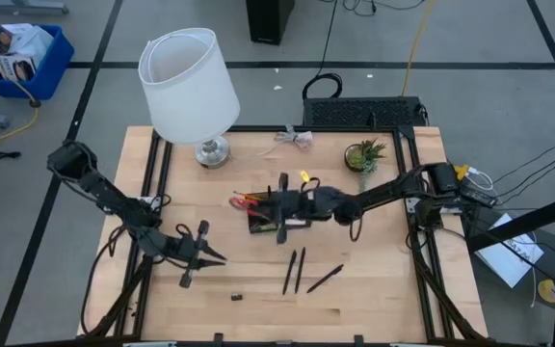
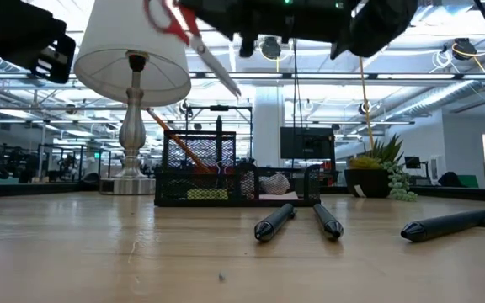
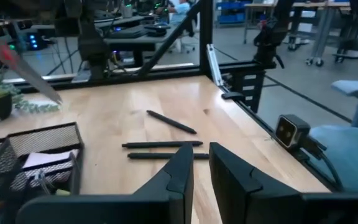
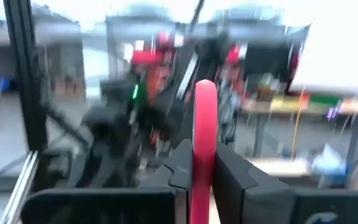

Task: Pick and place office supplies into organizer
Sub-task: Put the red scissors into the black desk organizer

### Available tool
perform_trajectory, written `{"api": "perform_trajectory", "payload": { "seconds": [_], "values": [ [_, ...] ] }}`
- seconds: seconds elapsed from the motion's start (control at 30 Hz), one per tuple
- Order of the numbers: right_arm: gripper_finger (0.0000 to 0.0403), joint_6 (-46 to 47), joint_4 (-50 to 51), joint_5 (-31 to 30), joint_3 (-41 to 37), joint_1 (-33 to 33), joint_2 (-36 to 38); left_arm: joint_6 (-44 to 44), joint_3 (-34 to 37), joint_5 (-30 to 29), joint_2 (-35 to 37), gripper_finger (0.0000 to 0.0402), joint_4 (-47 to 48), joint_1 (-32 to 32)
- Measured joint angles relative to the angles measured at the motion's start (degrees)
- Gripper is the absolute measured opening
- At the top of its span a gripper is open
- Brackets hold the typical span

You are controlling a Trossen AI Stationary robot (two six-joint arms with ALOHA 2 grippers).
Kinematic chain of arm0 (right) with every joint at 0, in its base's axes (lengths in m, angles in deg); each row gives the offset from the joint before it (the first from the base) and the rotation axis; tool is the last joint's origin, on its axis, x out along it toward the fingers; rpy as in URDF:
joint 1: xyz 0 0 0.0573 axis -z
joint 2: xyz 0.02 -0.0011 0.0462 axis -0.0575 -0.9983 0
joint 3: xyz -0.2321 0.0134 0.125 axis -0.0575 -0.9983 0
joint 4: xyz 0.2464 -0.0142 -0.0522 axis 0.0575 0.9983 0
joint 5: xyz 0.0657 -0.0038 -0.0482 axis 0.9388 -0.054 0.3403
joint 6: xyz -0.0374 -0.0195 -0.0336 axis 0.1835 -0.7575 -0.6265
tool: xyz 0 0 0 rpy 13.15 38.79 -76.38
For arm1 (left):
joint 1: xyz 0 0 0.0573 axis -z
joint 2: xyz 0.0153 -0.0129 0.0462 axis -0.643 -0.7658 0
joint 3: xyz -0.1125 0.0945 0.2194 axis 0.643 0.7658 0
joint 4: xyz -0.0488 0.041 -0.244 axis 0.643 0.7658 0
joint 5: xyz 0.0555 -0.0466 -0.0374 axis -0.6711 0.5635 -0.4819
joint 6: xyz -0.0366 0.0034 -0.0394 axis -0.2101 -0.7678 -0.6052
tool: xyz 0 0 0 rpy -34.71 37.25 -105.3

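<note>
The red-handled scissors hang in the air over the organizer, pinched by the handle in the right hand, which is clenched on them (the right wrist view shows a red loop squeezed between its two fingers). The blades slope down toward the black tray, which sits mid-desk and already holds orange pencils leaning out of one compartment and something pale in another. Two slim black pens lie side by side in front of the organizer, a third pen lies angled just beside them, and a tiny dark bit rests nearer the front edge. The left hand waits well up over the near left part of the desk, fingers nearly together and grasping nothing. The risk I see is the scissors being let go while tilted: the tip could catch the tray's rim or the leaning pencils and tip the scissors out onto the desk. The lamp and potted plant stand well behind.
</note>
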Motion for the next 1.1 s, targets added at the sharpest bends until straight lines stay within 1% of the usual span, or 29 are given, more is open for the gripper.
{"api": "perform_trajectory", "payload": {
  "seconds": [0.1,0.33,0.57,0.7,0.83,0.93,1.03,1.1],
  "values": [
    [0.0028,-0.35,-5.13,-0.59,-1.75,1.75,0.05,0.0,0.01,-0.28,0.02,0.0056,-0.08,-0.07],
    [0.0027,-0.1,-6.47,-0.57,-2.09,5.64,-0.38,1.79,0.01,-0.74,0.02,0.0056,0.41,-0.35],
    [0.0029,0.79,-12.11,-0.44,-1.03,7.65,-6.29,2.11,0.01,-0.78,0.0,0.0056,1.04,-0.5],
    [0.0027,-2.73,-15.6,-0.45,0.53,7.95,-8.0,1.6,-0.02,-0.78,0.0,0.0056,1.84,-0.5],
    [0.0027,-2.89,-13.85,-0.33,2.51,8.66,-8.11,1.61,-0.02,-0.78,0.0,0.0056,2.31,-0.5],
    [0.003,-2.87,-10.14,-0.48,2.74,9.08,-8.12,1.72,-0.02,-0.78,0.0,0.0056,2.8,-0.5],
    [0.003,-2.01,-8.86,-0.31,2.74,9.37,-9.03,1.93,-0.02,-0.78,0.0,0.0056,3.19,-0.5],
    [0.0029,-1.45,-8.8,1.59,2.72,9.74,-9.84,2.03,-0.02,-0.78,0.0,0.0056,3.19,-0.52]
  ]
}}
